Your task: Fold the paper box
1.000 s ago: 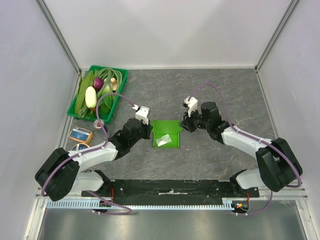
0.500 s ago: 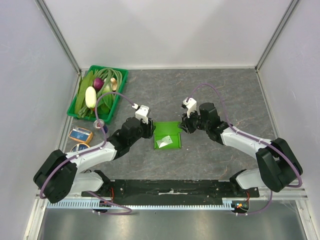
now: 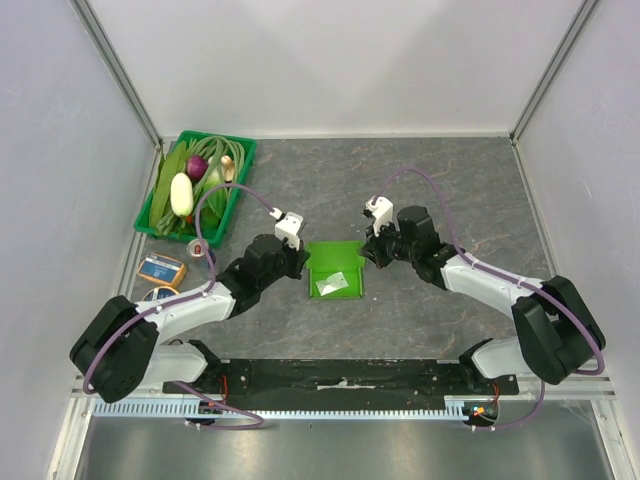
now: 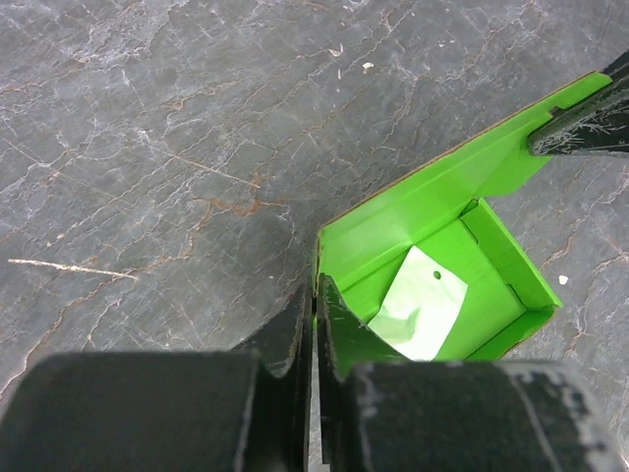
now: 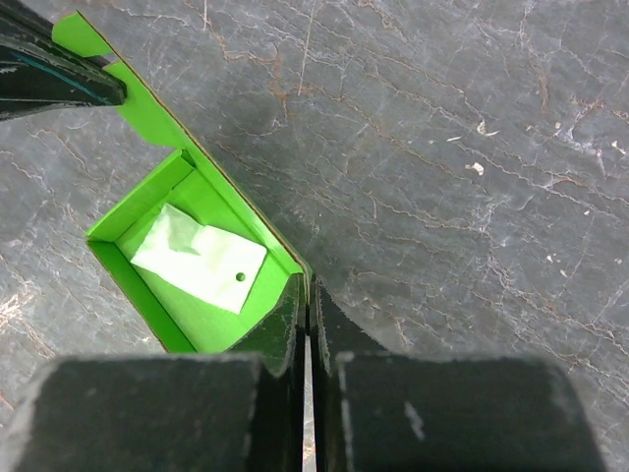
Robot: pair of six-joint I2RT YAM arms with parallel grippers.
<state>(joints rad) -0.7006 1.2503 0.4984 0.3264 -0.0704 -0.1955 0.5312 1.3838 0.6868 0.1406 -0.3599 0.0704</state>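
Vegetables point(image 3: 188, 185) are lying heaped in a green plastic crate point(image 3: 220, 138) at the far left of the grey, stone-patterned table point(image 3: 460, 180); a pale oblong one and a purple one are resting on long green pods. Just nearer than the crate, a small blue-and-orange tin point(image 3: 161, 268) is sitting on the table.

Further right, the left gripper point(image 3: 303, 265) is reaching in low from the left. In the left wrist view its jaws point(image 4: 314, 295) are pressing together on the edge of the paper box's raised lid flap, right at a corner, with only a sliver of gap between the black fingers.

At the middle of the table, between the two arms, the paper box point(image 3: 335, 258) is standing as an open lime-green tray with its walls folded up and its opening facing upward. The left wrist camera is showing one long wall point(image 4: 413, 211) running on past the corner as a flap. A crumpled white slip point(image 4: 418, 305) with a small punched hole is lying on the box floor point(image 5: 211, 313).

On the right, the right gripper point(image 3: 367, 252) is meeting the box's right side. Its fingers point(image 5: 307, 295) are closing tight on the lid flap's edge at the corner nearest its own camera, pinching the card.
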